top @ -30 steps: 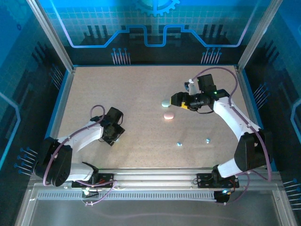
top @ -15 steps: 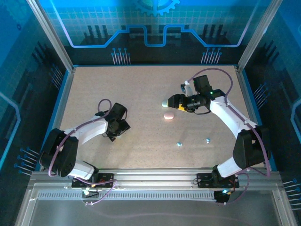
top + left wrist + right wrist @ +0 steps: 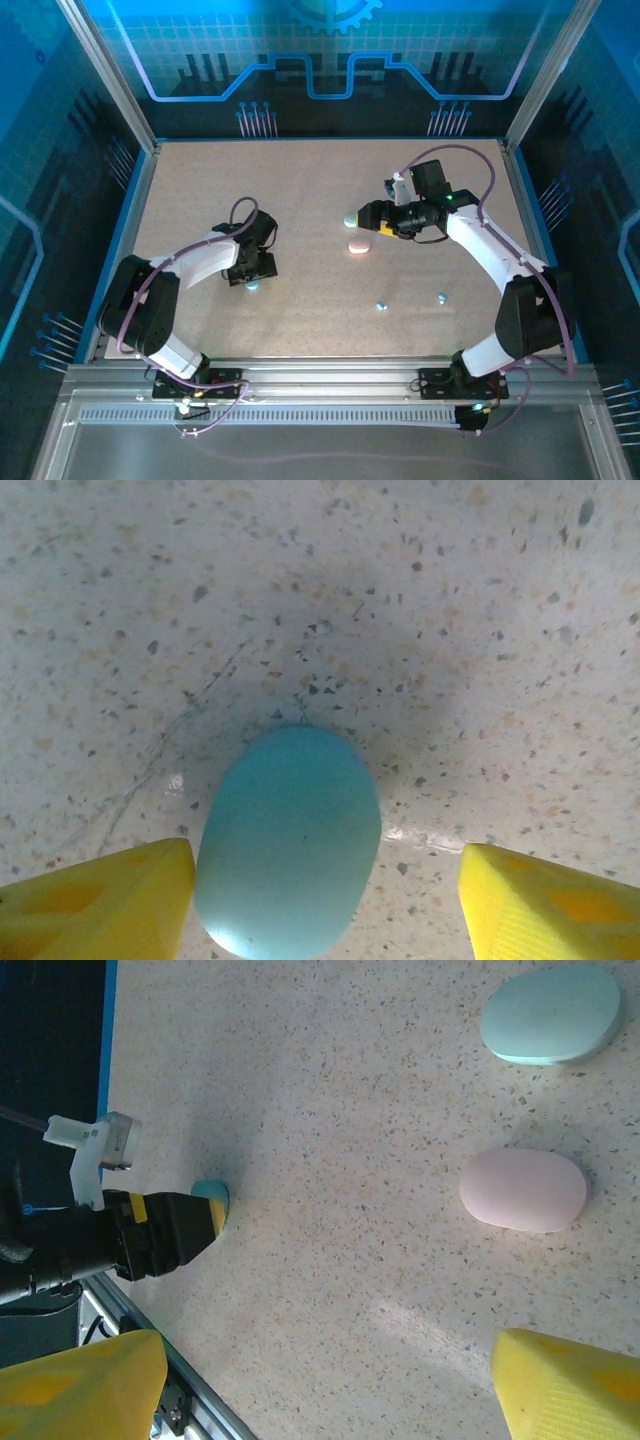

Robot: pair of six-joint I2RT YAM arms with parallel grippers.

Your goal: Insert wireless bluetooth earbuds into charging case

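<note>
Since a second earlier, the left arm had swung inward across the tabletop [image 3: 300,190], and the left gripper [image 3: 250,278] now hung directly over a blue charging case [image 3: 288,845]. The right arm had barely shifted.

From the left wrist camera, the oval blue case lay flat and appeared closed. The yellow fingers [image 3: 100,900] stood on either side of it, half open. One finger sat just beside the case, possibly touching, though the close view made that hard to tell. The other stood clearly apart, so nothing was gripped.

The right gripper [image 3: 330,1360] was spread wide and empty, hovering near a mint case [image 3: 552,1015] and a pink case [image 3: 523,1190], which lay close together but apart.

Two of the wireless bluetooth earbuds [image 3: 381,306], tiny pale blue beads, lay loose on the tabletop nearer the arm bases. They were well apart from the blue case and from both grippers.

The step in hand looked like securing the blue case, with no earbud yet picked up. The next move likely called for centring the case between the fingers, then closing gently on its smooth rounded sides so it would not skid away. The case would also need opening before any earbud could go in.
</note>
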